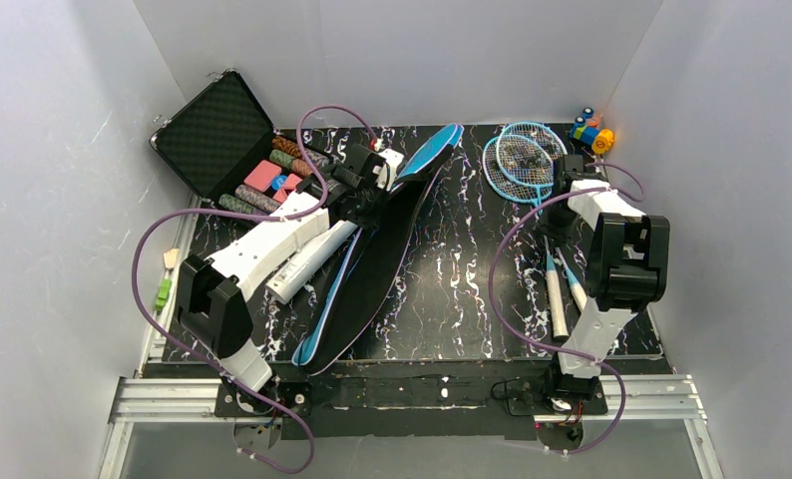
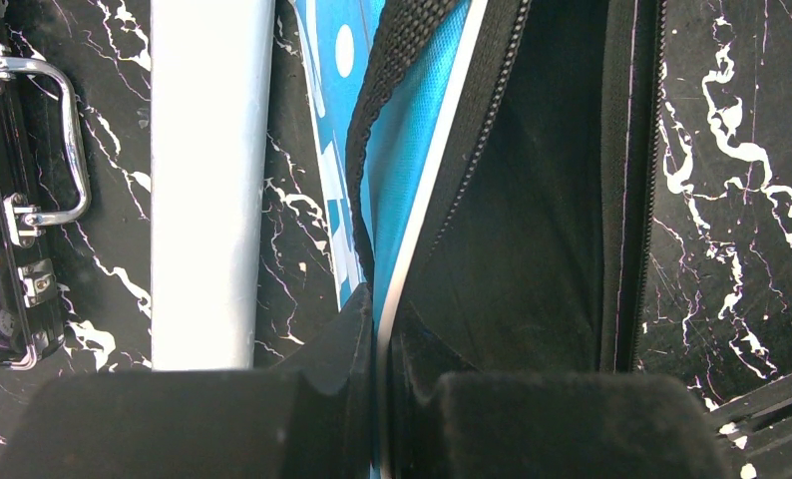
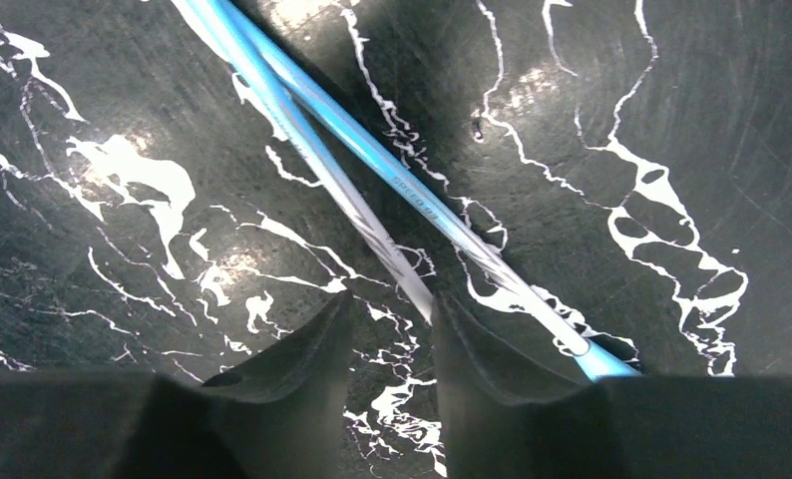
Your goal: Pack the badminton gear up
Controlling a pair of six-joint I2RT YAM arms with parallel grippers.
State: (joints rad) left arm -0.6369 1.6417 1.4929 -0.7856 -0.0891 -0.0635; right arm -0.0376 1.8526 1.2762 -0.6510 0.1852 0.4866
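The big blue racket bag (image 1: 372, 259) lies diagonally across the table's left half, unzipped, its black inside showing. My left gripper (image 1: 369, 178) is shut on the bag's upper flap edge with white piping (image 2: 384, 299). The black strap (image 2: 397, 60) runs along the flap. The long white tube (image 1: 307, 259) lies left of the bag and also shows in the left wrist view (image 2: 210, 180). Two blue-framed rackets (image 1: 522, 160) lie at the back right, their shafts (image 3: 442, 220) crossing. My right gripper (image 3: 392, 309) is open just above the shafts, holding nothing. No shuttlecock shows clearly.
An open black case (image 1: 222, 130) of coloured chips stands at the back left; its latch handle (image 2: 68, 140) is close to the tube. A small orange-and-blue toy (image 1: 593, 132) sits in the back right corner. White walls close in on three sides.
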